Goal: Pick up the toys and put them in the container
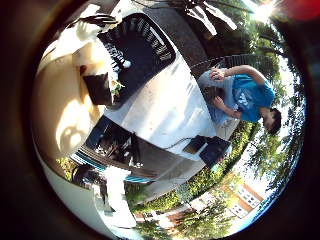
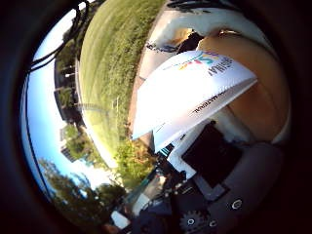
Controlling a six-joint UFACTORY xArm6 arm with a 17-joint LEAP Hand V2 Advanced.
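Outdoors, over a smooth white table (image 1: pixel 165 107), the hand (image 2: pixel 214 161) clasps a soft tan plush toy (image 2: pixel 258 92).

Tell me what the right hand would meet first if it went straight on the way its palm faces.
Likely the tan toy, close before the hand; the black container on the white table lies beyond, depth unclear.

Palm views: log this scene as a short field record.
setting: outdoors, green grass lawn
toy: tan soft plush toy, close to the palm
label: white fabric tag across the toy
container: black slatted plastic basket on the white table
hand: beside the toy; grip cannot be told
task state: toy not in the basket
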